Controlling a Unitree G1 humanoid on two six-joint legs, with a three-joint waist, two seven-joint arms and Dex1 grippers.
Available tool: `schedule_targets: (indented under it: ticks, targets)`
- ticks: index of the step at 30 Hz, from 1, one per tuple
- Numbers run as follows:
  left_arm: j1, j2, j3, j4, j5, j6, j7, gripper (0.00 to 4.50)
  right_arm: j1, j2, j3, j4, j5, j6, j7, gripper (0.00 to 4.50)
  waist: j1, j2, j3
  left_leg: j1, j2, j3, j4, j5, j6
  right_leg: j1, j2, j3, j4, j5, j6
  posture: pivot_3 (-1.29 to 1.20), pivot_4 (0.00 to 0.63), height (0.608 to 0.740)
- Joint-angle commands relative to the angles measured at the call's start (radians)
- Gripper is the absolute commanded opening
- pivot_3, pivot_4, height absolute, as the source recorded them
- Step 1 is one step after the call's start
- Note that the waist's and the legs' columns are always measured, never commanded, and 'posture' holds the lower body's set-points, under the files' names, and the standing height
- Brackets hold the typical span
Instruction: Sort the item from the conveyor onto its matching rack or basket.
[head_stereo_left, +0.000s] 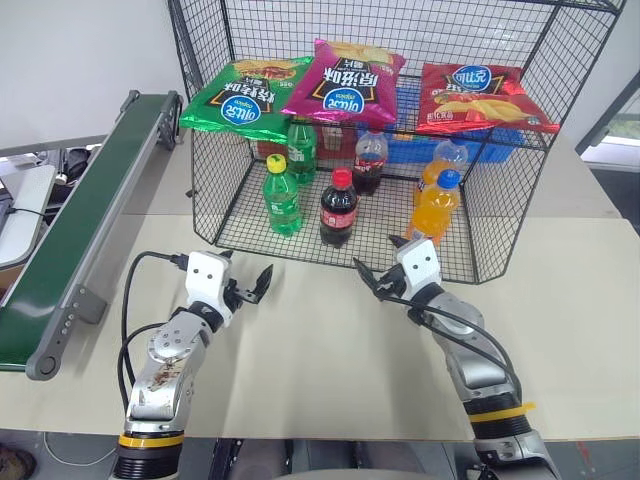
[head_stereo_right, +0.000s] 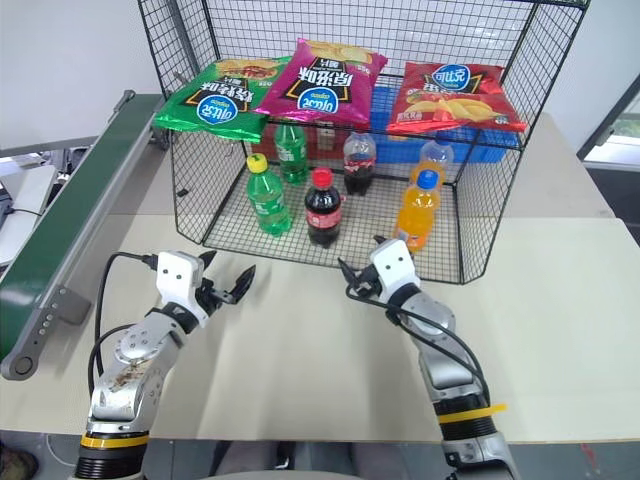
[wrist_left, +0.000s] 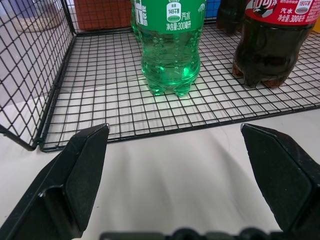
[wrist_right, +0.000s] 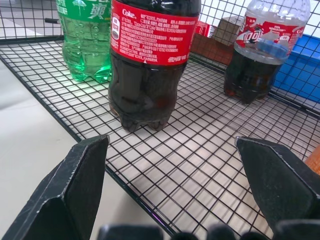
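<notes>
Both tools, left tool (head_stereo_left: 248, 287) and right tool (head_stereo_left: 381, 270), hang spread and empty low-centre before the cage (head_stereo_left: 215, 215); a careless forward nudge could topple the yellow-capped green bottle (head_stereo_left: 281, 197) standing upright inside.

Clear-green bottle (head_stereo_left: 281, 196) with yellow cap, green label; second green bottle (head_stereo_left: 301, 150) behind, green cap. Cola bottle (head_stereo_left: 337, 207) dark, red cap, red label. Orange bottle (head_stereo_left: 434, 207), blue cap. Cage (head_stereo_left: 520, 160) black mesh. Chip bags: green (head_stereo_left: 243, 100), magenta (head_stereo_left: 345, 83), red (head_stereo_left: 480, 98). Crate (head_stereo_left: 470, 150) blue. Belt (head_stereo_left: 70, 220) dark green, grey rails. Table (head_stereo_left: 330, 350) beige.
</notes>
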Motion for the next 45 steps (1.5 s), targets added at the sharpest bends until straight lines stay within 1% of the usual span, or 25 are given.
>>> schedule_targets:
  ticks: [1, 4, 7, 10, 18, 21, 29, 36, 39, 45]
  targets:
    - [0.046, 0.016, 0.067, -0.125, -0.071, 0.05, -0.003, 4.5, 0.033, -0.033, -0.036, -0.16, 0.034, 0.083, 0.016, 4.45, -0.001, 0.0, 0.0, 0.0, 0.0, 0.0, 0.0, 0.0, 0.0, 0.0, 0.0, 0.0, 0.0, 0.0, 0.0, 0.0, 0.15, 0.74]
    - [0.119, 0.051, 0.152, -0.205, -0.125, 0.064, -0.021, 4.5, 0.089, -0.084, -0.06, -0.299, 0.085, 0.149, 0.063, 4.45, -0.004, 0.0, 0.0, -0.001, 0.002, 0.0, -0.001, -0.001, 0.0, -0.001, -0.002, 0.001, 0.0, 0.0, 0.0, 0.0, 0.15, 0.74]
    - [0.143, 0.07, 0.193, -0.242, -0.182, 0.093, -0.031, 4.5, 0.09, -0.112, -0.074, -0.326, 0.102, 0.176, 0.076, 4.45, -0.003, 0.0, 0.0, 0.0, 0.004, -0.002, -0.001, 0.0, -0.001, -0.001, -0.001, 0.001, 0.0, 0.0, 0.0, 0.0, 0.15, 0.74]
    - [0.148, 0.093, 0.197, -0.248, -0.188, 0.094, -0.046, 4.5, 0.085, -0.139, -0.076, -0.324, 0.087, 0.171, 0.086, 4.45, -0.003, 0.0, 0.0, 0.002, 0.003, -0.001, 0.0, 0.0, -0.001, 0.001, 0.0, 0.001, 0.0, 0.0, 0.0, 0.0, 0.15, 0.74]
    - [0.125, 0.137, 0.18, -0.277, -0.221, 0.117, -0.073, 4.5, 0.093, -0.134, -0.096, -0.35, 0.129, 0.206, 0.082, 4.45, -0.002, 0.0, 0.0, 0.0, 0.002, 0.0, -0.001, 0.0, -0.001, 0.0, 0.001, 0.001, -0.003, 0.0, 0.0, 0.0, 0.15, 0.74]
    - [0.128, 0.141, 0.183, -0.264, -0.221, 0.108, -0.082, 4.5, 0.112, -0.138, -0.088, -0.356, 0.119, 0.204, 0.08, 4.45, -0.002, 0.0, 0.0, 0.0, 0.002, 0.0, -0.001, 0.0, -0.001, 0.001, 0.001, 0.001, -0.003, 0.0, 0.0, 0.0, 0.15, 0.74]
    - [0.069, 0.151, 0.177, -0.21, -0.212, 0.095, -0.109, 4.5, 0.107, -0.143, -0.096, -0.372, 0.114, 0.206, 0.073, 4.45, -0.003, 0.0, 0.0, 0.0, 0.002, 0.0, 0.0, 0.0, -0.001, 0.0, 0.001, 0.001, -0.003, 0.0, 0.0, 0.0, 0.15, 0.74]
    - [0.066, 0.156, 0.184, -0.201, -0.205, 0.087, -0.12, 4.5, 0.089, -0.139, -0.094, -0.37, 0.108, 0.203, 0.065, 4.45, -0.003, 0.0, 0.0, 0.0, 0.002, 0.0, -0.001, 0.0, -0.001, 0.0, 0.001, 0.001, -0.003, 0.0, 0.0, 0.0, 0.15, 0.74]
    - [0.08, 0.16, 0.188, -0.206, -0.203, 0.082, -0.119, 4.5, 0.088, -0.142, -0.086, -0.366, 0.106, 0.194, 0.072, 4.45, -0.003, 0.0, 0.0, 0.0, 0.002, 0.0, 0.0, 0.0, -0.001, 0.0, 0.001, 0.001, -0.003, 0.0, 0.0, 0.0, 0.15, 0.74]
    - [0.159, 0.154, 0.226, -0.263, -0.225, 0.109, -0.094, 4.5, 0.077, -0.155, -0.071, -0.4, 0.143, 0.218, 0.128, 4.45, -0.005, 0.0, 0.0, 0.0, 0.002, 0.0, -0.001, 0.0, -0.001, 0.0, 0.0, 0.001, -0.003, 0.0, 0.0, 0.0, 0.15, 0.74]
